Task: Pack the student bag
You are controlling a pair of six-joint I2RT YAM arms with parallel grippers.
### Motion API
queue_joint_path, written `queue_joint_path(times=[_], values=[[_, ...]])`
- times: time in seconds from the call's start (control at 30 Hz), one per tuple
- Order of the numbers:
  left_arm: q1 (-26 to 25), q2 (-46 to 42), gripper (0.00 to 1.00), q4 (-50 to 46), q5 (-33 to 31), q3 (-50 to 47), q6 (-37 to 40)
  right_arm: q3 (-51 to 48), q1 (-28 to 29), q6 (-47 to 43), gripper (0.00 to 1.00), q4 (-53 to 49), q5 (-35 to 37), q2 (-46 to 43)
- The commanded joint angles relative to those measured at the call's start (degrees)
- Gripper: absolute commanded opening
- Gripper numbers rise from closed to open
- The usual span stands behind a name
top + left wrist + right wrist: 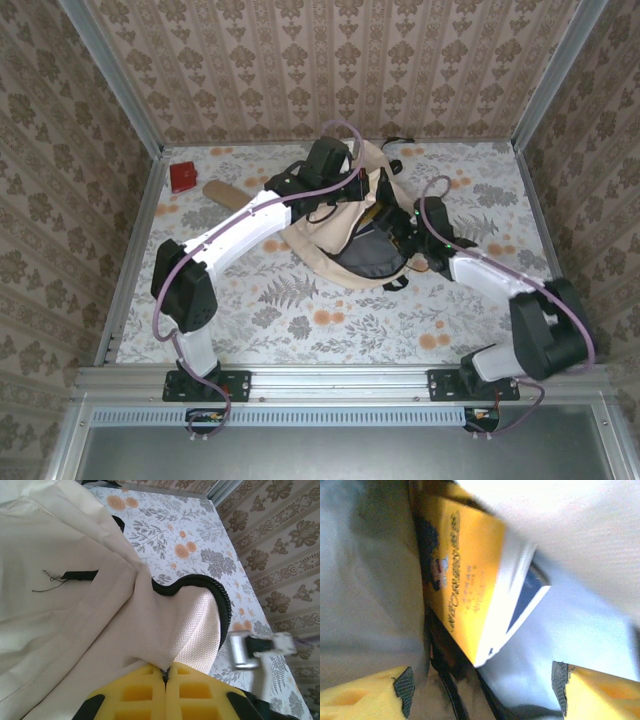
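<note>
The student bag [330, 225], a big beige backpack with black straps, lies mid-table with its mouth open toward the right. My left gripper [347, 190] reaches over it. In the left wrist view the left gripper [165, 674] is shut on a fold of the beige bag [75, 605] fabric by the black zipper edge [220, 595], holding it up. My right gripper [408, 235] is at the bag's mouth. In the right wrist view the right gripper [482, 692] is open inside the bag, and a yellow book [470, 585] stands tilted against the grey lining [365, 580] just beyond its fingertips.
A red box [184, 177] and a flat tan object [225, 192] lie at the far left of the flowered table [300, 320]. Patterned walls close in the back and both sides. A blurred silver part of the right arm [250, 650] shows beside the lifted flap.
</note>
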Motion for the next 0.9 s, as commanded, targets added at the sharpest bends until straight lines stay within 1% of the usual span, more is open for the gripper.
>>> queue_joint_path(times=[0.0, 0.03, 0.1, 0.13, 0.17, 0.27, 0.4, 0.47, 0.53, 0.67, 0.77, 0.87], values=[[0.7, -2.9, 0.12, 1.7, 1.6, -0.6, -1.7, -2.3, -2.7, -5.1, 0.80, -12.6, 2.8, -9.7], [0.8, -2.9, 0.21, 1.2, 1.7, -0.7, -2.0, -2.5, -3.6, -6.3, 0.81, -16.3, 4.9, -12.4], [1.2, -3.3, 0.45, -0.1, 1.2, -1.3, -2.7, -2.7, -5.5, -8.3, 0.82, -22.8, 8.0, -17.0], [1.5, -3.6, 0.55, -1.0, 0.5, -2.0, -3.3, -2.5, -6.4, -9.5, 0.82, -25.8, 9.7, -19.3], [1.9, -4.3, 0.61, -1.6, 0.0, -3.1, -3.6, -1.7, -6.8, -11.7, 0.82, -28.6, 11.3, -21.3], [3.7, -6.7, 0.68, -2.0, -0.3, -7.9, -4.9, 2.7, -6.7, -19.3, 0.82, -35.6, 13.9, -24.2], [6.7, -10.8, 0.71, -1.6, -0.6, -16.7, -7.3, 9.8, -5.3, -27.4, 0.82, -42.3, 12.4, -23.0], [8.4, -13.0, 0.71, -1.5, -0.5, -21.7, -9.0, 12.5, -2.9, -29.3, 0.81, -43.9, 11.5, -21.1], [9.7, -14.8, 0.71, -0.7, 0.2, -26.5, -11.0, 13.6, -0.3, -29.6, 0.80, -43.6, 9.6, -19.2], [11.7, -17.5, 0.66, 3.1, 3.6, -34.7, -14.7, 13.8, 5.5, -27.9, 0.71, -40.1, 4.3, -13.8], [12.7, -18.4, 0.63, 5.1, 4.7, -38.8, -16.6, 13.9, 10.5, -26.0, 0.64, -37.3, 1.5, -9.1], [13.7, -18.6, 0.62, 5.9, 5.1, -41.2, -17.2, 14.4, 15.6, -24.5, 0.58, -33.5, -0.9, -4.1]])
